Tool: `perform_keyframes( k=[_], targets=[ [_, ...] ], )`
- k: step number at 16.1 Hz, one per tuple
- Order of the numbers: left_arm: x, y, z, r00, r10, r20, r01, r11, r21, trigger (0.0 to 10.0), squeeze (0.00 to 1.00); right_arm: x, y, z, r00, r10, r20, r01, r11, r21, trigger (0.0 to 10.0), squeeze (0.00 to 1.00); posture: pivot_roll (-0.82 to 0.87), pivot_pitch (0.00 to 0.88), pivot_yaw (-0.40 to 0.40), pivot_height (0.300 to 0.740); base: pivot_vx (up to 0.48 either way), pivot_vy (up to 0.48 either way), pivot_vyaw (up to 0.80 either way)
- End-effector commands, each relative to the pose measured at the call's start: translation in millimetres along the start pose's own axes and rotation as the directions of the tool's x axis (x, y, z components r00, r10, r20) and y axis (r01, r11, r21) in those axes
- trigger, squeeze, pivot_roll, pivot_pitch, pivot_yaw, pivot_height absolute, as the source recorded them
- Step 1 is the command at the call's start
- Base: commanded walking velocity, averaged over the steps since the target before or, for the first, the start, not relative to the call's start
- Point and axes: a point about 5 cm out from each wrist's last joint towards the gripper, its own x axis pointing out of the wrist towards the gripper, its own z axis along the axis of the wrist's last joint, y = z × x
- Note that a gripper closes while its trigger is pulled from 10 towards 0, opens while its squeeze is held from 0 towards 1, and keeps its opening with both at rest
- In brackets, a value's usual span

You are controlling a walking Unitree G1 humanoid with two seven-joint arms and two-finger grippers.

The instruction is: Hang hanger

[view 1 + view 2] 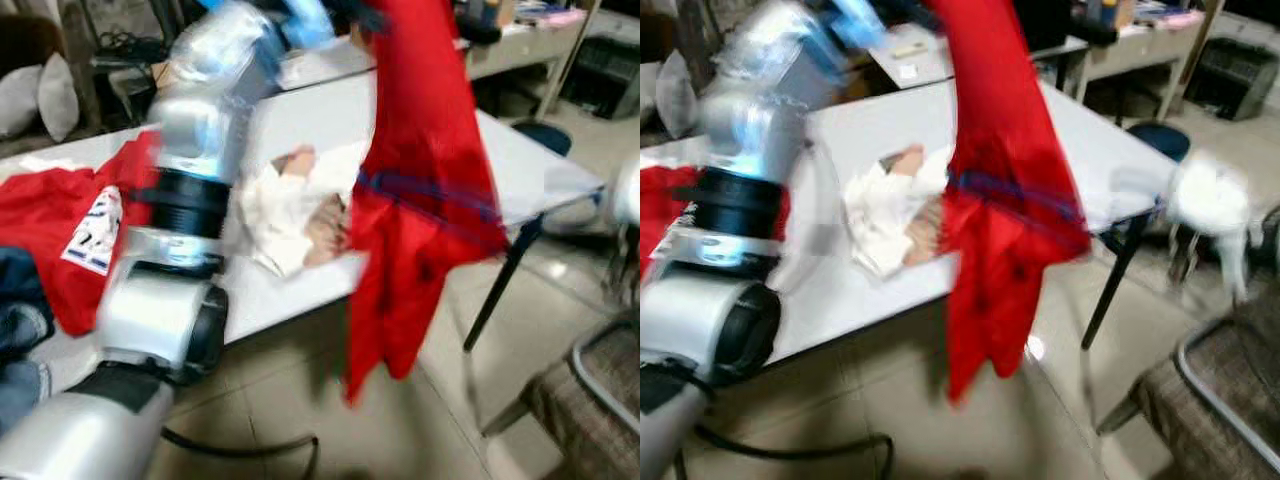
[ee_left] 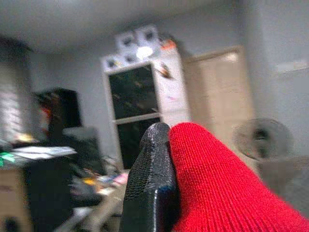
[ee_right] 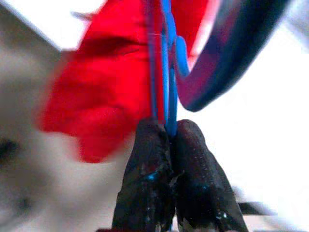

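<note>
A red garment [image 1: 420,190] hangs from the top of the picture down past the white table's front edge, blurred by motion. My left arm [image 1: 200,130] rises beside it to the upper edge. In the left wrist view my left gripper [image 2: 166,145] is shut on red knit cloth [image 2: 222,183]. A thin blue wire hanger [image 3: 166,72] runs up from my right gripper [image 3: 168,130], which is shut on it, with the red cloth [image 3: 96,96] behind. A bluish line [image 1: 425,195] crosses the hanging garment at mid height.
The white table [image 1: 300,110] carries a second red garment with a white label [image 1: 60,230], a crumpled white cloth [image 1: 290,210] and jeans [image 1: 20,300]. A metal-framed seat [image 1: 600,380] stands at the right. A cable [image 1: 240,445] lies on the tiled floor.
</note>
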Motion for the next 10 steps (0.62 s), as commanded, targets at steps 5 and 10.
perform_keyframes(
  k=[5, 10],
  targets=[
    [-37.4, 41.7, 21.5, 0.973, 0.228, 0.019, -0.229, 0.971, 0.062, 10.0, 0.00, -3.8, -96.7, 67.9, 0.793, -0.496, 0.353, 0.558, 0.825, -0.093, 10.0, 0.00, -0.10, 0.000, -0.030, 0.740, 0.396, 0.000, 0.00],
    [-59.4, 5.6, -75.7, 0.929, 0.187, -0.321, -0.172, 0.982, 0.075, 10.0, 0.00, 27.5, -73.2, 27.4, 0.890, -0.350, 0.293, 0.404, 0.903, -0.149, 10.0, 0.00, -0.11, 0.000, -0.011, 0.740, 0.216, 0.000, 0.00]
  ],
)
